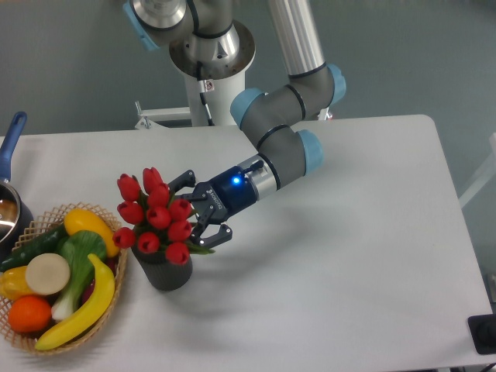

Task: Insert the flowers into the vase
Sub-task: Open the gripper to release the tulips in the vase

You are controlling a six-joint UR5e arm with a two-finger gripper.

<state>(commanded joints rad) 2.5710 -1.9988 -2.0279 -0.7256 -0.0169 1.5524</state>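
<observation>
The flowers (155,213), a bunch of red closed tulips with green leaves, stand with their stems in the vase (164,271), a short dark cylinder on the table near the basket. The blooms spread wider than the vase mouth and hide it. My gripper (200,209) reaches in from the right, level with the blooms. Its fingers (220,234) are spread apart, close against the right side of the bunch. I cannot see anything clamped between them. The stems are hidden behind the blooms.
A woven wicker basket (116,298) with fruit and vegetables sits right beside the vase on the left. A blue-handled pot (11,139) is at the left edge. The arm's base (209,54) stands behind the table. The table (349,256) stretches right.
</observation>
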